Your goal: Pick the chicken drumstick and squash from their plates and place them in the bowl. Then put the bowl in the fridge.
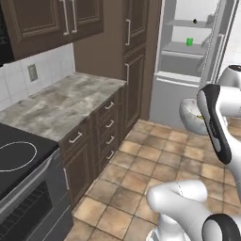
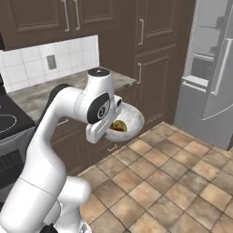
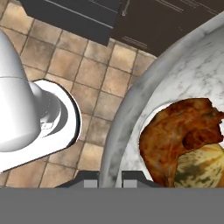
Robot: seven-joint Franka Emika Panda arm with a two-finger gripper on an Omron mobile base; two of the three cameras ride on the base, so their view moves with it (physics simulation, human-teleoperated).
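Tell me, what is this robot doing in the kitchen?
The white arm's gripper is shut on the rim of an off-white bowl and carries it in the air above the tiled floor, beside the lower cabinets. In the bowl lie a reddish-brown chicken drumstick and a pale squash, touching each other. Ahead, the fridge stands open, with a small green item on one shelf. The bowl is not in the fridge yet.
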